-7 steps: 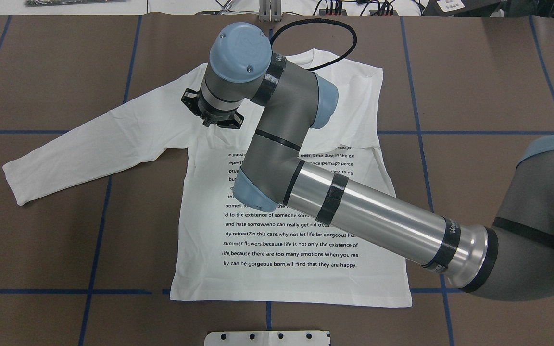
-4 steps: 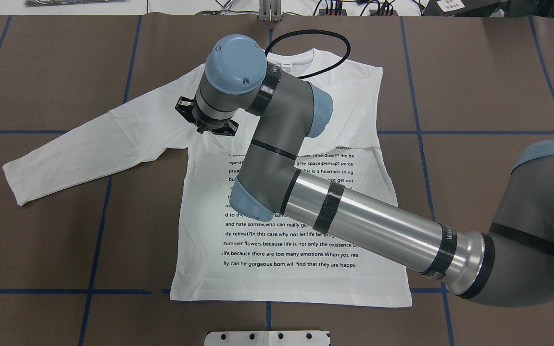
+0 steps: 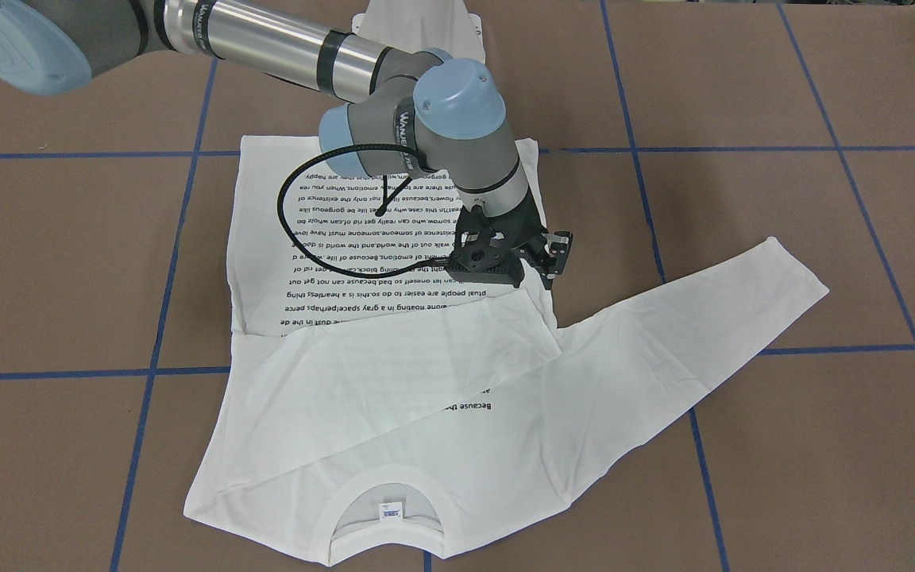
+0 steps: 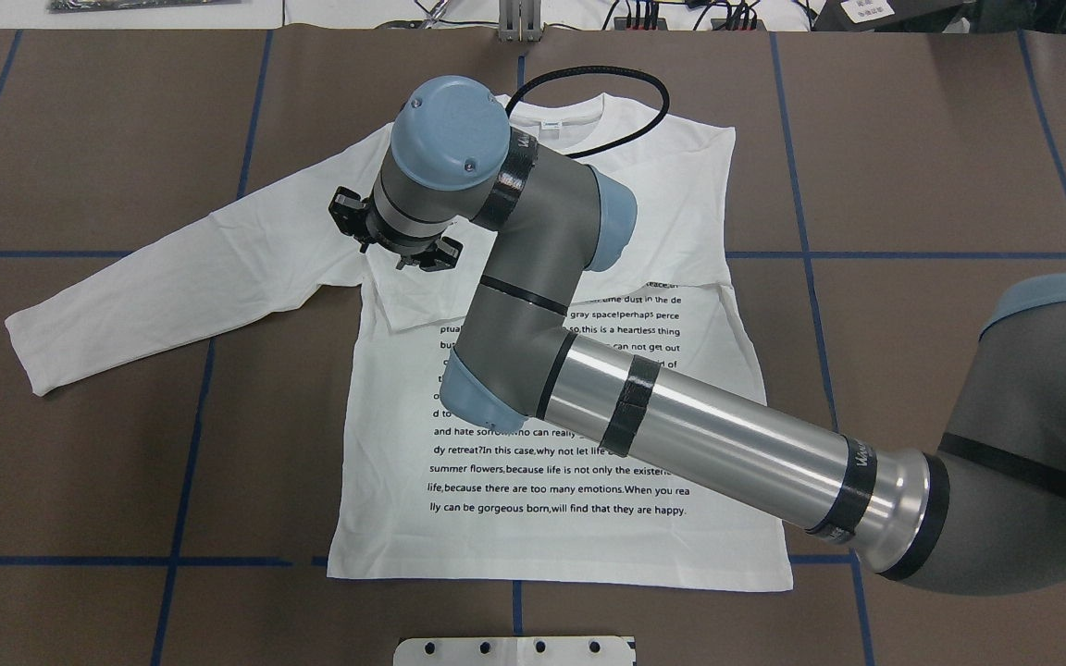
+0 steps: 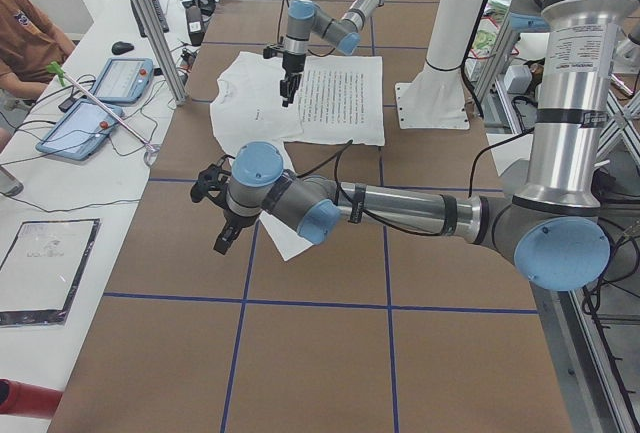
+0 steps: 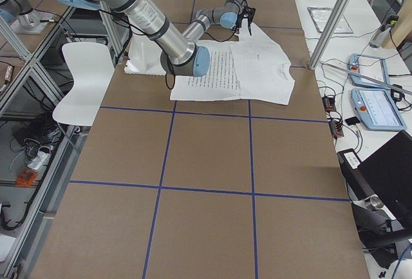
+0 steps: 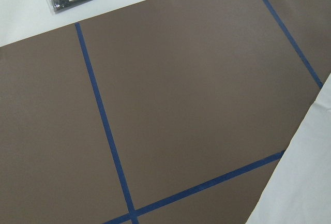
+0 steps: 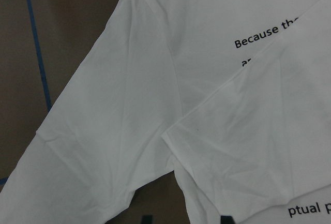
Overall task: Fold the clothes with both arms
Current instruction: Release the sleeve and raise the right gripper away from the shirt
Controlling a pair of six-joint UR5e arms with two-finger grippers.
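The clothes are one white long-sleeved T-shirt (image 4: pixel 570 518) with black printed text, lying flat and face up on the brown table. One sleeve (image 3: pixel 394 357) is folded across the chest, and its cuff (image 8: pixel 178 141) lies by the far armpit. The other sleeve (image 4: pixel 154 296) stretches out sideways. My right arm (image 4: pixel 709 435) reaches across the shirt. Its gripper (image 3: pixel 525 274) hangs just above the cuff, open, with nothing between its fingertips (image 8: pixel 225 219). My left arm (image 5: pixel 400 208) shows only in the exterior left view. Its gripper (image 5: pixel 222 223) hovers high over the bare table; I cannot tell if it is open or shut.
The white pedestal base (image 4: pixel 514 650) stands at the table's near edge, below the shirt's hem. Blue tape lines (image 4: pixel 181 462) cross the brown surface. A side table holds tablets (image 5: pixel 120 78), and a person (image 5: pixel 25 33) sits beside it. A white chair (image 6: pixel 84 79) stands behind the robot.
My right wrist has shifted left and slightly toward the robot. The folded sleeve's cuff now lies over the top lines of text. The outstretched sleeve has not moved.
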